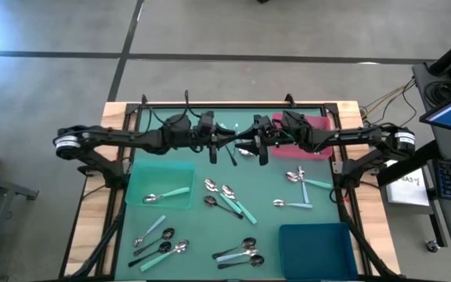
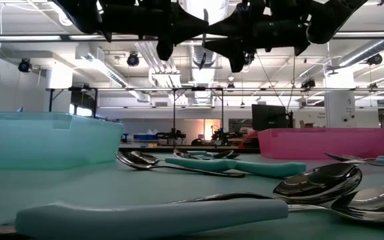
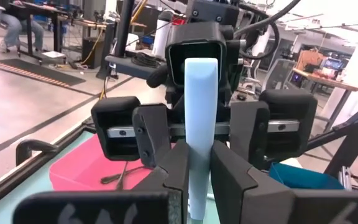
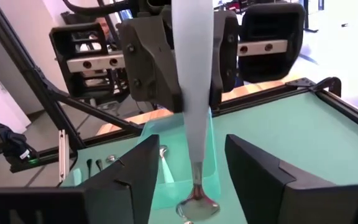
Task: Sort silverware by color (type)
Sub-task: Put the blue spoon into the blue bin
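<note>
The left claw point(image 4: 185, 68) pinches the pale blue spoon point(image 4: 191, 93) by its handle, bowl hanging down, high above the middle of the surface point(image 1: 319, 211). Facing it, the right claw point(image 4: 185, 162) stands wide around the handle, not touching. Other spoons point(image 1: 225, 200) lie scattered below.

A: We note even, bright overhead light in the high view; a strong white-blue glare patch sits at its upper left corner. Shadows under the arms on the green table point(image 1: 210, 235) are faint.

B: In the low view we see ceiling strip lights; the arms overhead are dark silhouettes. The nearest pale blue spoon handle point(image 2: 152, 217) is blurred, and the spoon bowls point(image 2: 322, 181) carry bright highlights.

A: In both wrist views we record soft near fingers, with the background washed out.
</note>
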You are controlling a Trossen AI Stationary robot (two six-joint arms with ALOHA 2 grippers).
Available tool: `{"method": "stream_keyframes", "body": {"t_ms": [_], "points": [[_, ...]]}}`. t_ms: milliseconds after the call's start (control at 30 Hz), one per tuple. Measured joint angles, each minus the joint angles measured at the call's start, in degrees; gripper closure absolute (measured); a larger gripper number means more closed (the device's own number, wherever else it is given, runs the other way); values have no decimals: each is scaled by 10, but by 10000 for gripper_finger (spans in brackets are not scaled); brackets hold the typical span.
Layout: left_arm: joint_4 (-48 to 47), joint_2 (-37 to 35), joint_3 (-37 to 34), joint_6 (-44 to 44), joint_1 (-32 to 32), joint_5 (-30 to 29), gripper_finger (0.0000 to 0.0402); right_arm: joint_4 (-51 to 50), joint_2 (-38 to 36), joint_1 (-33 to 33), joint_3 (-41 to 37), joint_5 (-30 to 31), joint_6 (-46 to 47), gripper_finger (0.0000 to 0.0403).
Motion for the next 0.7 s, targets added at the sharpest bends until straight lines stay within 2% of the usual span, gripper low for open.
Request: {"method": "stream_keyframes", "body": {"t_ms": [200,367,533,700], "points": [[23,16,0,-12,0,0,376,4,0,0,0,0,-10,209],[36,29,13,-12,0,0,376,5,0,0,0,0,-20,232],[33,49,35,-11,-2,6,376,8,0,0,0,2,-16,285],[34,60,37,-16,-4,23,376,4,0,0,0,9,-1,373]]}}
